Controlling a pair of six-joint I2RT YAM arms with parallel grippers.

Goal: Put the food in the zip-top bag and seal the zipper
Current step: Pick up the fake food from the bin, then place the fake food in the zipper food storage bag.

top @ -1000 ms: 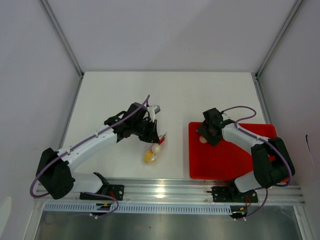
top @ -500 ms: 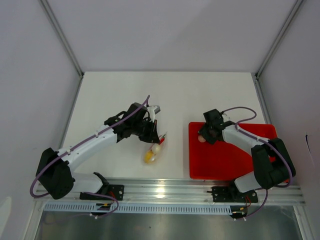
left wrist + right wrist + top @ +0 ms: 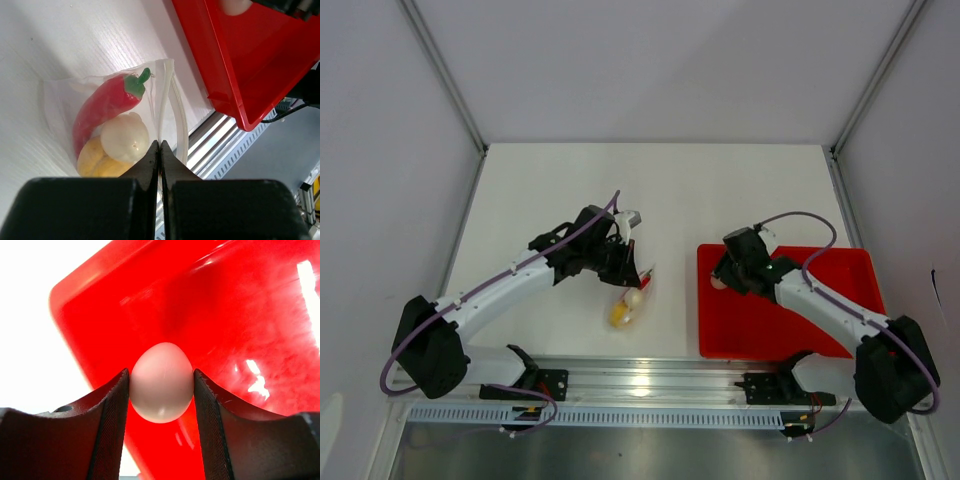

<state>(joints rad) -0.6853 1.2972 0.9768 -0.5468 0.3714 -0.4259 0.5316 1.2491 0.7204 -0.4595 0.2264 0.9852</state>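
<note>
Bag [image 3: 60,100] lower part hidden behind left fingers [image 3: 145,170]; tray [image 3: 260,65] cropped.

We see white shells and black joints on the left arm [image 3: 490,296] and right arm [image 3: 825,303], with a purple cable [image 3: 790,217] along each. The left gripper [image 3: 160,146] and right gripper [image 3: 161,376] are matte black.

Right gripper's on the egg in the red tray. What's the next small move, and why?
Probably lift the egg straight up, clear of the wall of the red tray. The right gripper presses both its sides, so the grasp looks made, and the left gripper pinches the edge of the zip-top bag beside the tray.
</note>
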